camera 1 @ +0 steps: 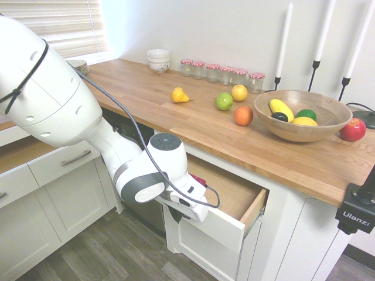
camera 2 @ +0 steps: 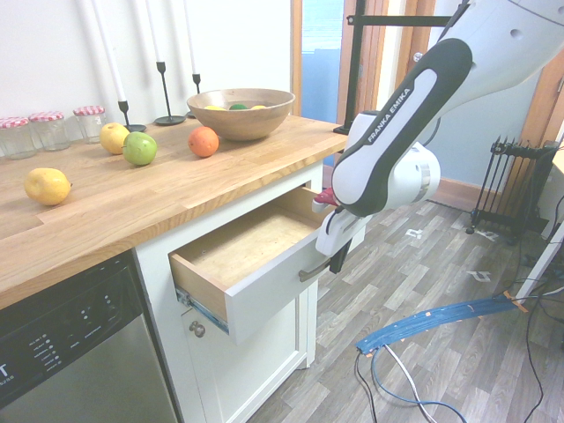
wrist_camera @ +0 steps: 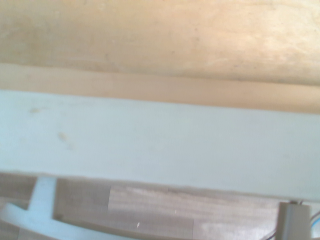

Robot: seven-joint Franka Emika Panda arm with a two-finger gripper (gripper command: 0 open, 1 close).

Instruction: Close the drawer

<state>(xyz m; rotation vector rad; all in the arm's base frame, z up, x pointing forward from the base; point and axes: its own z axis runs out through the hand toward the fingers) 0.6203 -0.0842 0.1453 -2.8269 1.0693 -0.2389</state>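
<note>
- First exterior view, 12 o'clock at the picture's top: the drawer (camera 1: 225, 229) stands open under the counter (camera 1: 281, 153), towards 5 o'clock from the picture's centre. My arm (camera 1: 53, 88) comes in from 10 o'clock and bends down at the wrist, so my gripper (camera 1: 176, 214) sits low at the outer face of the front. Closing should need a push towards about 1 o'clock. If I press nearer one end than the middle, the drawer could skew on its runners and jam.
- Second exterior view, same clock: my arm reaches in from 1 o'clock, the hand tilted, with my dark fingers pointing down towards 7 o'clock. They are closed together right by the curved handle (camera 2: 312, 272); I can't tell whether they touch it, but they have none of the bar between them. Home lies towards 10 o'clock. Pushing with the tips off-centre on that bar, I could slide off it; and with the wrist leaning over the front's top edge, I might knock the counter as the gap shrinks.
- Wrist view: I look down across the front's top edge, the drawer's bottom beyond it, and part of the handle outside. Too high a push could lose the front.
</note>
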